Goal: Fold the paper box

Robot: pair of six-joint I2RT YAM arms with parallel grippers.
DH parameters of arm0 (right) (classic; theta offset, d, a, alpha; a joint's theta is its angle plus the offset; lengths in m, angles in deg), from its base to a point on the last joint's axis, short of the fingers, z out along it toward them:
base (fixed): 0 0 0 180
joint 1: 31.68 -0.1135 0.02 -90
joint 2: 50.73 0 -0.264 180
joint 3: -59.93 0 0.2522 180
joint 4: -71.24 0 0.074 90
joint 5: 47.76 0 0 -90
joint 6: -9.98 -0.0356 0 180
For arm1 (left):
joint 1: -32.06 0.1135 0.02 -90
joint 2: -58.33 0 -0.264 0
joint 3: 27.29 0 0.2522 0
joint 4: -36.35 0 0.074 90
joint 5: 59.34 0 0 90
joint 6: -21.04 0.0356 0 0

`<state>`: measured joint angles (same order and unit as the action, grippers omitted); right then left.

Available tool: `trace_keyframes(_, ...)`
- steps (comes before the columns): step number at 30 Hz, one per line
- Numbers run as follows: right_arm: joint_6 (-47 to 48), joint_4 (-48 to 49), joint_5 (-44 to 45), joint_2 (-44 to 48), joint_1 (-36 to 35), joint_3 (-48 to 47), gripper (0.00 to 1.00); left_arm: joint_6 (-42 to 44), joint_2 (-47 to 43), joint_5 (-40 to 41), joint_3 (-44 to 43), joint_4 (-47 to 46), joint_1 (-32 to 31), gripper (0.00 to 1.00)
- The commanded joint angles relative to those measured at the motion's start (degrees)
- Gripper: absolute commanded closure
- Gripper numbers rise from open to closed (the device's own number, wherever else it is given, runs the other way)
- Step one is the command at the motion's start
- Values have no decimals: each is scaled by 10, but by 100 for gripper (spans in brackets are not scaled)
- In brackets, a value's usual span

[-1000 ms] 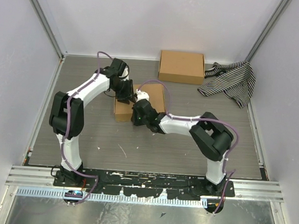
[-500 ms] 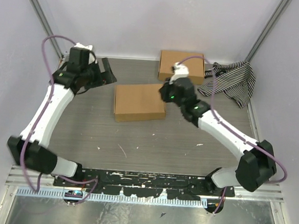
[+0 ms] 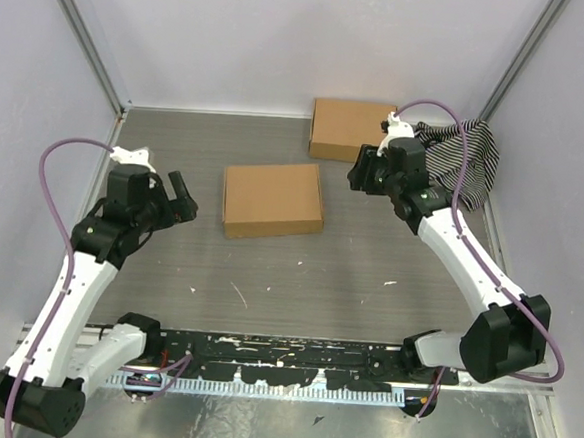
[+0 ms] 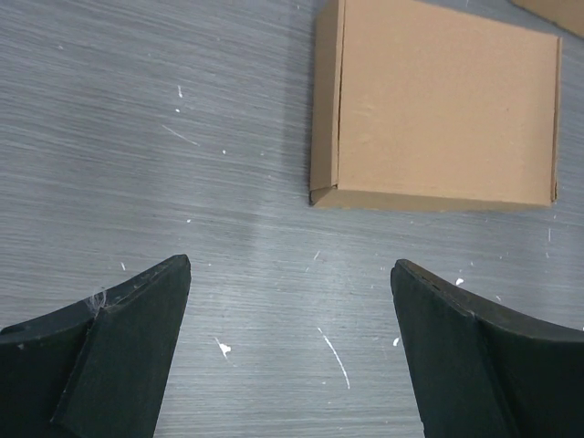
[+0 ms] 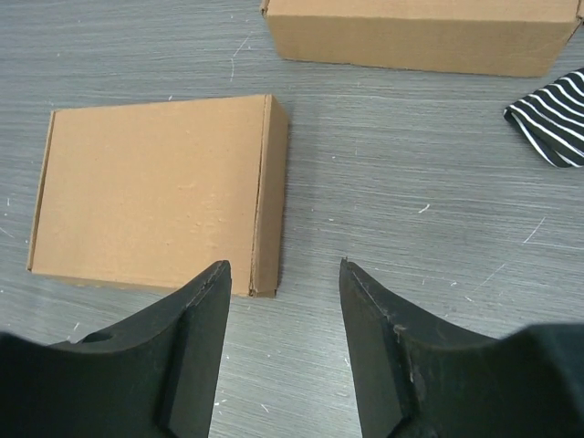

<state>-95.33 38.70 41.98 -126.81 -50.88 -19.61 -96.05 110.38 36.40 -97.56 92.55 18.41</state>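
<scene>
1. The box (image 3: 273,200) lies flat and closed in the middle of the table (image 3: 268,277), lid down, touched by neither arm. The fold looks done, so I judge the step in hand to be letting go and checking.
2. To do that well, keep both arms clear of the lid so that nothing catches an edge. If a side seam gapes, press straight down along that edge, not at the centre.
3. The box is plain brown corrugated cardboard, matte and faintly ribbed, a shallow rectangle with crisp edges. A narrow seam runs down each short side where the flaps tuck in. In the left wrist view, the near corner on that side shows a slight lip.
4. The left gripper (image 4: 290,269) hangs to the left of the box, fingers spread wide, holding nothing.
5. The right gripper (image 5: 285,269) hangs to its right, jaws parted and empty.
6. The second box (image 3: 354,130), of like cardboard, lies at the far edge, well apart. A limp striped cloth (image 3: 456,160) is crumpled just beside it.
7. The table is grey and wood-grained, flecked with white marks.
</scene>
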Motion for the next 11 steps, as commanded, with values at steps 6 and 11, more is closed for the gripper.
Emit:
trace_keyframes(6,-7,16,-17,30,3,3,48,-6,-33,29,-2,-15,2,2)
trace_keyframes(11,-16,24,-30,38,10,1,46,-6,-18,17,-6,-8,1,2)
